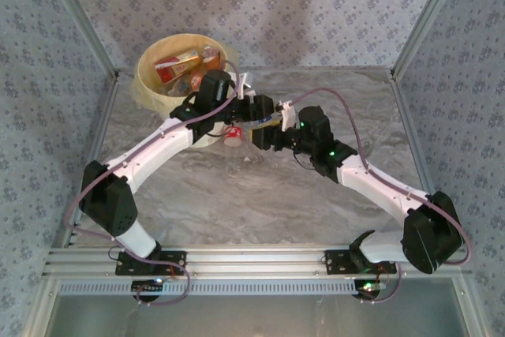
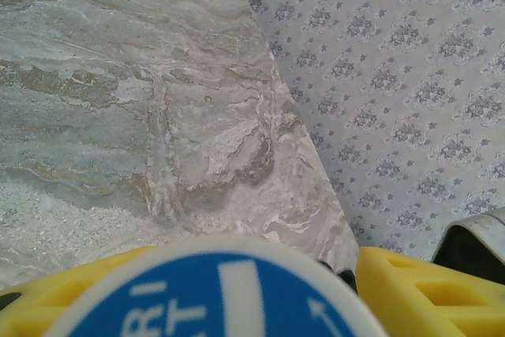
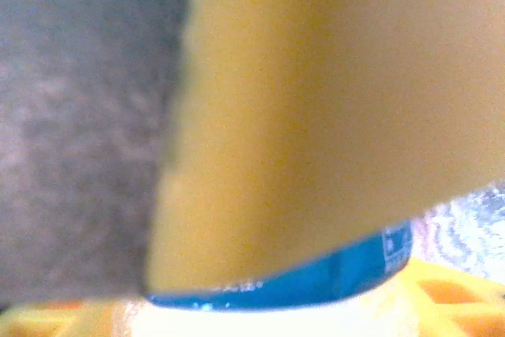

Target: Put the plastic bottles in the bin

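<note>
The two hands meet above the counter (image 1: 237,203), just right of the bin (image 1: 150,61).

**Left hand** (image 1: 246,105): In the left wrist view, a bottle (image 2: 213,297) with a blue-and-white label sits between the yellow fingers (image 2: 418,290) of the left hand (image 2: 237,293). The jaws stand partly open around it. Whether they press on it cannot be told.

**Right hand** (image 1: 265,130): In the right wrist view, the same blue-labelled bottle (image 3: 347,270) lies across the right hand (image 3: 260,320), between its yellow fingers (image 3: 454,290). The view is blurred, so its grip cannot be told.

**Bin:** It stands at the counter's far left corner. Several bottles (image 1: 183,65) with orange and red labels lie inside.

**Counter:** One red-and-white bottle (image 1: 233,136) lies just beside the bin, under the left arm.
</note>
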